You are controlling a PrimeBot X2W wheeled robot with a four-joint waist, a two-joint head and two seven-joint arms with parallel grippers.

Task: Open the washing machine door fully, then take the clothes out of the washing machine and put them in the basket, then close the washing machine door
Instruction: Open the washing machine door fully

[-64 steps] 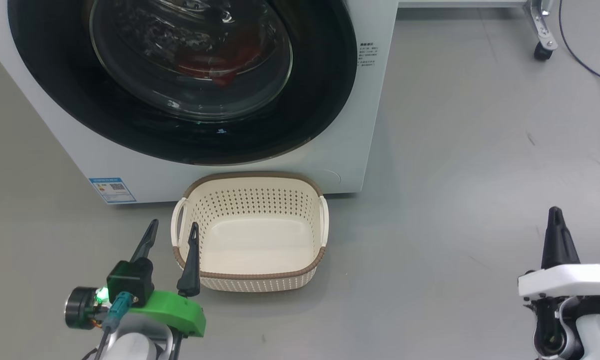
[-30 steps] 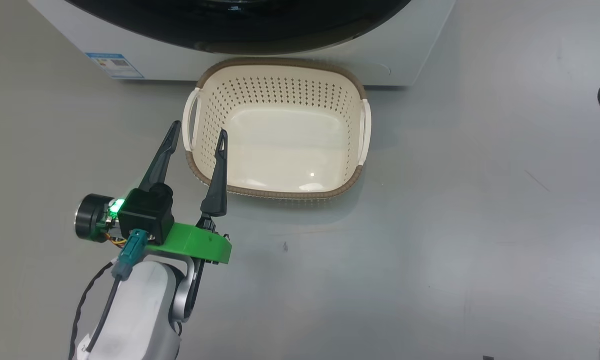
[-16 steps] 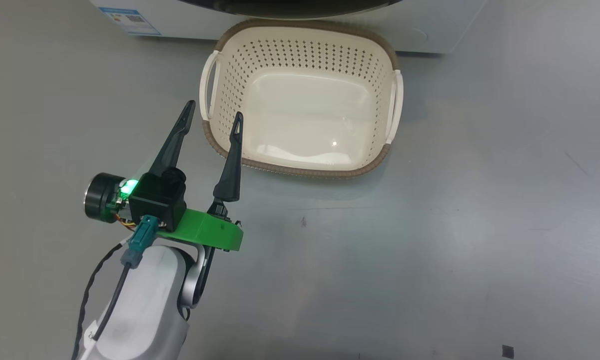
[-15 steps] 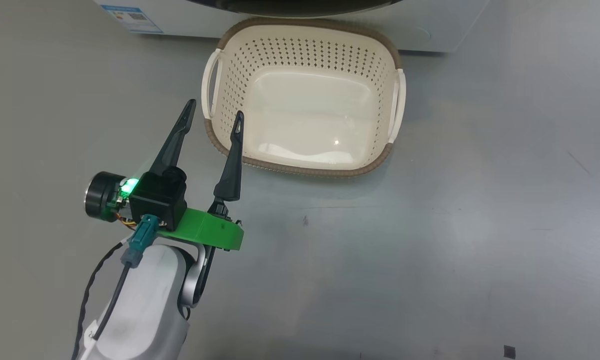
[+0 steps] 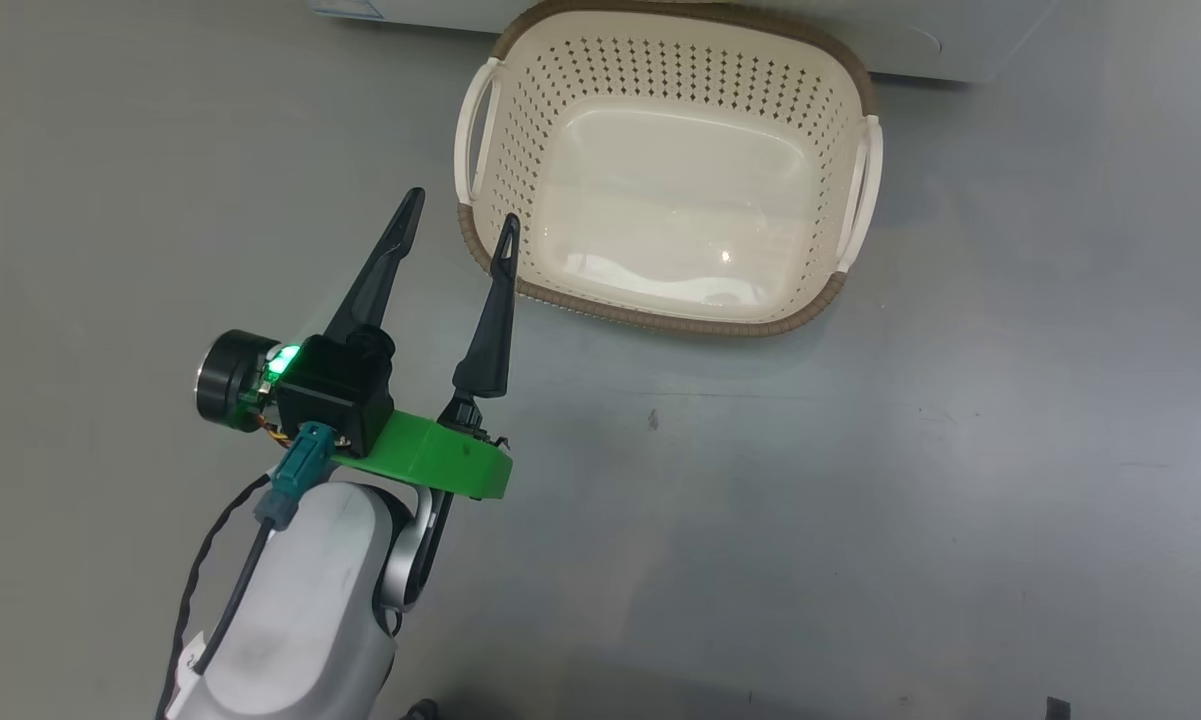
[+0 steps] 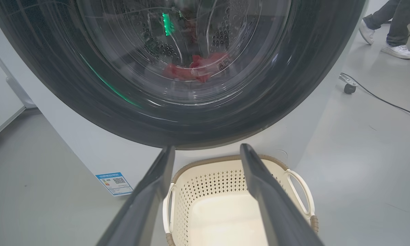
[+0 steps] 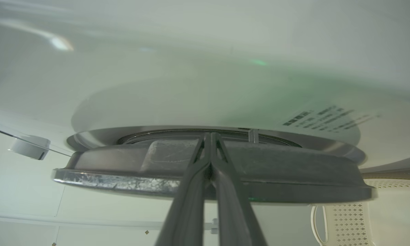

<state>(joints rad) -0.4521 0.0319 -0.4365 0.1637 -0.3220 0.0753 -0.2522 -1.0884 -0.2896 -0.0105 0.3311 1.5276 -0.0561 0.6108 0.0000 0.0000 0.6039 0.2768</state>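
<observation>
my right gripper (image 7: 210, 136) is clenched shut on nothing; the washing machine door (image 7: 293, 171) edge lies at twelve o'clock, just by its tips.

The cream oval plastic basket (image 5: 650, 75) has smooth, slightly glossy perforated walls and a matt brown woven-look rim. Behind the basket, the round washing machine door (image 6: 54, 85) has a glossy black ring around clear glass, set in the smooth white washing machine (image 6: 88, 153). The grey floor (image 5: 860, 500) under the basket is smooth with a faint sheen.

Left end effector (image 5: 461, 205) spread wide, right end effector (image 7: 210, 135) pinched together.
</observation>
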